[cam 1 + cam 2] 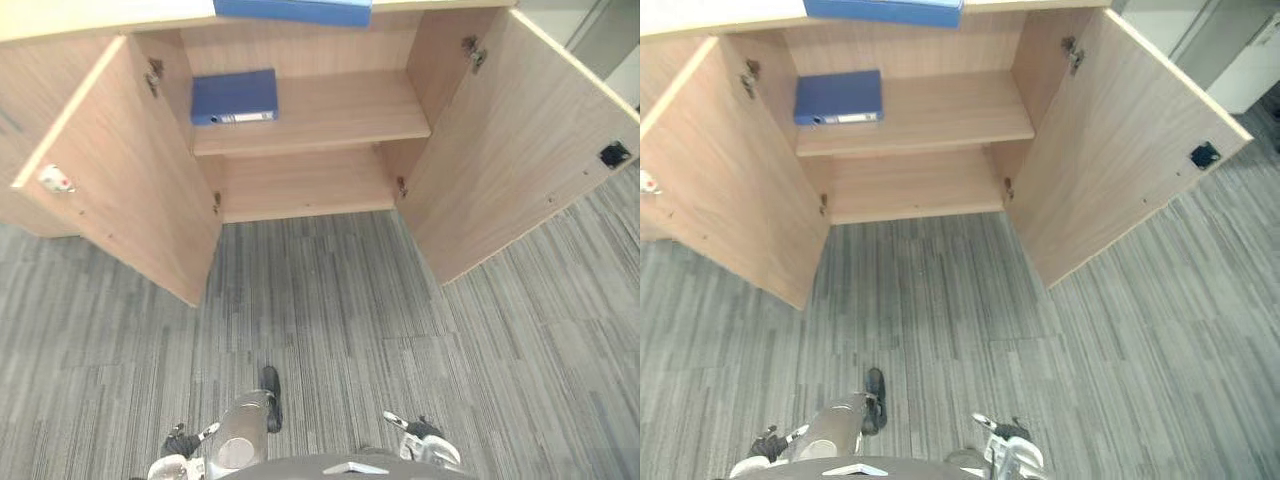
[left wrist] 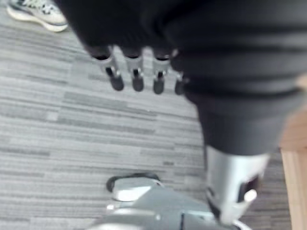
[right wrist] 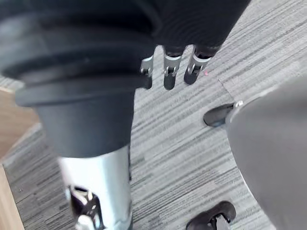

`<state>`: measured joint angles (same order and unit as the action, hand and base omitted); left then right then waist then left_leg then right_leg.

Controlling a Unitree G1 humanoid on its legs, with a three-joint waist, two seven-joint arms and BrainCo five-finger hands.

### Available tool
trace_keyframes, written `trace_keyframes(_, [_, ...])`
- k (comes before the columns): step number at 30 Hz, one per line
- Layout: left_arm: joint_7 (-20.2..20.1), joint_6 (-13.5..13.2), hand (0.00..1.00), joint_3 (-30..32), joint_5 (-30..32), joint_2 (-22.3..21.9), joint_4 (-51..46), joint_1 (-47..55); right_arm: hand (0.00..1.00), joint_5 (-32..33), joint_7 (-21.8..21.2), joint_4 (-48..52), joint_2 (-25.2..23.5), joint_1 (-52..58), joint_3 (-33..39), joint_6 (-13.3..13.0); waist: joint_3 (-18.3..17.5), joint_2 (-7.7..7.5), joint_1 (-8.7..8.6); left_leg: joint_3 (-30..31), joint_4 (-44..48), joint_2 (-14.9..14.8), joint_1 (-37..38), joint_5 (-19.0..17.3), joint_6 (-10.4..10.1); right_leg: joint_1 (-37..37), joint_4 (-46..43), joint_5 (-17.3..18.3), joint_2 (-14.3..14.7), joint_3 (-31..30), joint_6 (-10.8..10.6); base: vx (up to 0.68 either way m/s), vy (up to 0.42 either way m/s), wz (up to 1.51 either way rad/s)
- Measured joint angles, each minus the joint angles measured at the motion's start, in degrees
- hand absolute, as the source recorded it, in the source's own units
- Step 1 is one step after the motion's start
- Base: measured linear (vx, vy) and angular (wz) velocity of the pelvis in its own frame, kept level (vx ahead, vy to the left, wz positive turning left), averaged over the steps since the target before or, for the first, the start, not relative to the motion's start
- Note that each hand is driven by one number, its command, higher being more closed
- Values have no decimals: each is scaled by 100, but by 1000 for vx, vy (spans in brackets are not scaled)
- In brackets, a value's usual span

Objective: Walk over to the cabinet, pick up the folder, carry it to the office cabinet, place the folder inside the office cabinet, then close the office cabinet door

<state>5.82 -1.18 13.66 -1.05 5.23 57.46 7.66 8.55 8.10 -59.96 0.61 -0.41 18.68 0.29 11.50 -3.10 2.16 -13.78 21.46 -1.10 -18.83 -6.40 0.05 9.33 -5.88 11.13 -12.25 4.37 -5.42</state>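
Observation:
A blue folder (image 1: 235, 96) lies flat on the left of the middle shelf inside the light wooden office cabinet (image 1: 340, 115), spine label facing out. A second blue folder (image 1: 295, 10) rests on the cabinet's top edge. Both cabinet doors stand wide open, the left door (image 1: 120, 170) and the right door (image 1: 510, 140) swung outward. My left hand (image 2: 135, 72) hangs low at my side over the carpet, fingers relaxed and holding nothing. Likewise my right hand (image 3: 168, 69) hangs down with loose, empty fingers. Both hands are well short of the cabinet.
Grey striped carpet (image 1: 330, 300) runs from me to the cabinet between the two open doors. A person's light shoe (image 2: 33, 12) stands on the carpet in the left wrist view. A black castor wheel (image 3: 211, 220) shows on the floor by my right side.

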Motion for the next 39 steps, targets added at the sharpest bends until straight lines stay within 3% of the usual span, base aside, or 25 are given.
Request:
trace_keyframes(2, [-2,2,0,32,-3,29,7,1,0,-16,-4,10,-21,3,69,-2,-13,-36,64,-229,126,38,320,-309,184,-232,-826,-62,-150,-260,-77,542,305,-45])
trace_keyframes(4, [-2,4,0,-10,-66,0,-12,38,0,-109,-14,65,-16,2,48,-8,7,1,54,-362,-113,59,999,-472,332,-801,-2626,-391,-225,-480,-261,489,227,-53])
trace_keyframes(5, [-3,2,0,-23,-113,16,-19,28,0,-140,-16,111,-12,-2,24,-9,21,25,6,-362,-257,65,1279,-511,364,-1117,-3488,-355,-209,-477,-252,352,117,-28])
trace_keyframes(6, [-2,-1,0,-30,-115,16,-55,12,0,-199,-17,222,7,-3,-47,-8,47,68,-47,-356,-506,72,1666,-555,346,-1540,-4369,-113,-174,-286,-153,269,72,-19])
trace_keyframes(8, [0,0,0,-43,-137,0,-52,-41,0,-222,-16,308,10,3,-64,-9,58,81,-87,-357,-956,69,2257,-566,331,-1965,-4807,283,-89,129,77,327,44,-15])
trace_keyframes(9, [0,0,0,-41,-169,-11,-51,-80,0,-211,-21,351,18,12,-118,-12,66,94,-124,-352,-1149,35,2558,-566,330,-2205,-4639,507,0,438,209,314,-1,-3])
trace_keyframes(12, [3,-9,0,-37,-215,-29,-49,-181,0,-204,-19,539,7,23,-232,-22,68,103,-219,-306,-1294,-55,2817,-584,297,-2663,-3523,565,248,865,273,301,-87,23])
trace_keyframes(14, [9,-12,0,-33,-213,-71,-47,-246,0,-194,-21,557,3,33,-232,-50,71,103,-280,-139,-1422,-79,3006,-686,39,-2764,-2091,-29,457,896,332,391,-197,51])
trace_keyframes(15, [8,-18,0,-29,-213,-68,-52,-249,0,-174,-27,545,-15,89,-225,-52,58,37,-273,12,-1498,-3,3124,-772,-129,-2718,-1559,-867,472,832,442,361,-191,50])
trace_keyframes(16, [13,-14,0,-20,-212,-165,2,-304,0,-171,-38,545,68,40,-207,-52,54,194,-255,153,-1552,-137,3300,-849,-287,-2661,-1776,-977,542,878,544,342,-193,41])
trace_keyframes(18, [0,-52,0,16,-205,-456,-10,-318,0,-195,-45,597,145,42,-119,-57,-35,496,-267,252,-1474,-366,3274,-794,-371,-2600,-1823,-548,665,1084,603,364,-215,32])
trace_keyframes(20, [-20,-51,0,142,-171,-576,-19,-367,0,-198,-46,625,127,55,-45,-51,-6,521,-280,322,-727,-566,3045,-815,-424,-2331,-1743,-366,751,1221,630,296,-220,36])
trace_keyframes(22, [-40,-68,0,336,-112,-632,-160,-363,0,-211,-41,694,105,162,-82,-31,47,513,-256,446,1252,-982,2281,-759,-670,-1813,-1450,-243,900,1347,657,271,-201,27])
trace_keyframes(24, [-44,-77,0,492,-123,-658,-299,-349,0,-207,-27,754,125,244,-180,-34,81,523,-143,349,2985,-1417,1512,-836,-652,-1330,-1255,-68,1139,1323,768,250,-109,-16])
trace_keyframes(26, [-45,-77,0,492,-163,-673,-397,-350,0,-201,-26,752,105,245,-169,-10,67,516,-76,68,3033,-1477,1127,-986,-588,-1050,-1110,10,1178,1208,753,250,-38,-40])
trace_keyframes(29, [-44,-82,0,543,-169,-746,-484,-350,0,-196,-5,758,104,234,-153,-9,66,517,4,-281,1888,-1319,809,-1064,-487,-778,-884,10,1142,1010,687,286,60,-41])
trace_keyframes(30, [-45,-101,0,560,-203,-767,-514,-360,0,-197,4,743,98,250,-143,-3,65,491,36,-228,883,-1056,652,-961,-445,-637,-811,85,1023,874,566,339,151,-36])
trace_keyframes(31, [-41,-111,0,559,-216,-767,-510,-362,0,-197,3,726,96,257,-132,-3,60,481,42,-150,511,-934,632,-827,-439,-587,-791,114,970,838,504,357,194,-48])
trace_keyframes(32, [-38,-123,0,548,-229,-780,-492,-357,0,-199,2,693,91,305,-108,-3,9,440,88,7,-36,-719,738,-206,-293,-505,-788,183,875,688,295,380,229,-53])
trace_keyframes(33, [-33,-124,0,556,-229,-786,-433,-329,0,-204,-1,609,72,363,-113,0,-140,357,130,-30,-171,-521,870,45,67,-457,-740,256,768,496,148,511,301,-47])
trace_keyframes(34, [-34,-122,0,548,-223,-729,-398,-328,0,-207,-2,568,32,364,-105,1,-219,319,97,-71,-148,-437,893,-44,65,-412,-695,287,652,464,96,460,258,-41])
trace_keyframes(35, [-39,-117,0,551,-226,-657,-384,-322,0,-231,-7,530,-47,401,-60,4,-323,165,82,-233,-60,-359,909,-246,184,-417,-763,316,503,401,34,474,239,-34])
trace_keyframes(37, [-38,-118,0,543,-227,-624,-324,-350,0,-249,-10,532,-131,401,-40,4,-307,106,145,-383,-52,-272,1170,-445,312,-593,-1437,311,356,324,13,446,218,-40])
trace_keyframes(39, [-36,-67,0,394,-223,-528,-217,-358,0,-413,-26,557,-63,375,-51,5,-255,152,54,-368,-320,-129,1725,-577,411,-1280,-3313,237,102,231,-191,359,159,-10])
